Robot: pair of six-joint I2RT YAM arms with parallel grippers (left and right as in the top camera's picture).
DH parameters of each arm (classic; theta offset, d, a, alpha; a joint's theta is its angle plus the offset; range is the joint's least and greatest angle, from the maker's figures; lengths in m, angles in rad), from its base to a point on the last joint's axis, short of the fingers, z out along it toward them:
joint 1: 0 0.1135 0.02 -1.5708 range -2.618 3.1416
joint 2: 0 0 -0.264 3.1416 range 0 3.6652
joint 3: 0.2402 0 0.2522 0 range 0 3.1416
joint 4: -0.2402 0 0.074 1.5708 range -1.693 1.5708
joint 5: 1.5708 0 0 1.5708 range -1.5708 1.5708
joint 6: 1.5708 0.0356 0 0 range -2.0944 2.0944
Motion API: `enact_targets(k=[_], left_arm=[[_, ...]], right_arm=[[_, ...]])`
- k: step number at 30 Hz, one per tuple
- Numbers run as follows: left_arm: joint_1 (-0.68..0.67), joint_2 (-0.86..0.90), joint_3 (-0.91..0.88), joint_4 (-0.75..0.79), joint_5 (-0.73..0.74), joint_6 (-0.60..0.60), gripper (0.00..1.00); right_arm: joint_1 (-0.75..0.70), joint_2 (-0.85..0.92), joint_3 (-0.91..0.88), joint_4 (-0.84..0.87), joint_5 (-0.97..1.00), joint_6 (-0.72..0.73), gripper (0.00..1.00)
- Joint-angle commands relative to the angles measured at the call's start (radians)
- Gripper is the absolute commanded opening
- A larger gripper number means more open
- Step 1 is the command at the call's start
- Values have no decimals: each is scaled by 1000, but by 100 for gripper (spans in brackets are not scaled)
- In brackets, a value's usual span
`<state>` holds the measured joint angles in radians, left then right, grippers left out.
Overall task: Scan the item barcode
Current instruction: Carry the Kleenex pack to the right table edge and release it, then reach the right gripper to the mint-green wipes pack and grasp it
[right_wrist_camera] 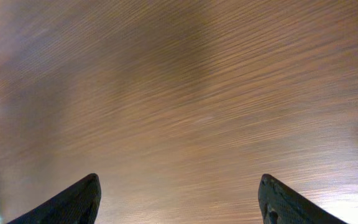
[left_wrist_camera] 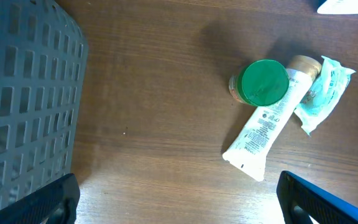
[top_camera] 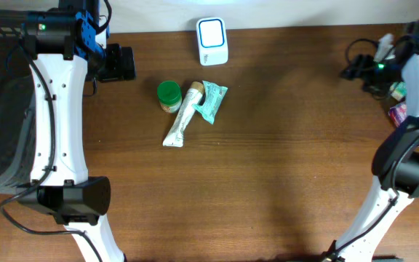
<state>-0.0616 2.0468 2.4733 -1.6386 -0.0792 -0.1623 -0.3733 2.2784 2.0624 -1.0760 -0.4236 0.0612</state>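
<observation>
The left claw (left_wrist_camera: 178,177) hangs over the brown wooden table (left_wrist_camera: 154,93) with its two fingers spread as wide as they go and nothing between them. A grey plastic lattice basket (left_wrist_camera: 23,93) stands close on its one side.

Ahead of that claw and off to the other side lies the white plastic squeeze tube (left_wrist_camera: 266,127), probably the item to be scanned. It lies flat, its long axis slanting from its crimped end, which is nearer the claw, up to its tan cap at the far end. A small jar with a round green lid (left_wrist_camera: 264,82) touches the tube near the cap on one side. A crinkled teal packet (left_wrist_camera: 322,93) presses against it on the other.

To take the tube, the fingers would likely need to turn across that slant and close on the free crimped half, clear of both neighbours.

Farther on, beyond the cluster at the table's far edge, sits the white box-shaped scanner (top_camera: 212,41).

The right claw (right_wrist_camera: 179,178) is well apart, over bare table at the far right. Its fingers are parted and hold nothing, though its view is blurred. The left arm is plainly the nearer.
</observation>
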Motion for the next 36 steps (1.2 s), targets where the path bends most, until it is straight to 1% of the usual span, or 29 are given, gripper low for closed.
enact_targets(k=[1,6,9,10,11,14,15,16,18,23,24,27,31,33,35,36], left_arm=[[-1,3,-4,-1,-4,-9,99],[-1,3,-4,-1,-4,-9,99],[-1,3,-4,-1,-4,-9,99],[-1,3,-3,-1,-4,-8,99],[-1,3,-3,-1,-4,-9,99],[-1,3,-3,-1,-4,-9,99],[-1,3,-3,-1,-4,-9,99],[-1,3,-4,-1,-4,-9,99],[-1,3,-4,-1,-4,-9,99],[-1,3,-3,-1,-4,-9,99],[-1,3,-3,-1,-4,-9,99],[-1,3,-3,-2,-4,-9,99],[-1,3,-3,-2,-4,-9,99],[-1,3,-3,-1,-4,-9,99],[-1,3,-4,-1,-4,-9,99],[-1,3,-4,-1,-5,-9,99]], right_arm=[[119,7,2,-70,-141,7,81],[312,7,2,-102,-141,7,84],[448,7,2,-71,-140,7,93],[486,7,2,-57,-136,8,94],[530,7,2,-36,-101,14,93],[626,7,2,0,73,174,92],[661,7,2,18,121,216,87],[684,7,2,31,146,234,84],[745,7,2,64,179,247,83],[806,8,2,78,179,247,84],[815,8,2,78,178,247,92],[825,8,2,78,178,247,94],[825,8,2,90,197,248,93],[825,8,2,106,198,248,87],[826,8,2,113,197,248,86],[826,8,2,104,196,247,88]])
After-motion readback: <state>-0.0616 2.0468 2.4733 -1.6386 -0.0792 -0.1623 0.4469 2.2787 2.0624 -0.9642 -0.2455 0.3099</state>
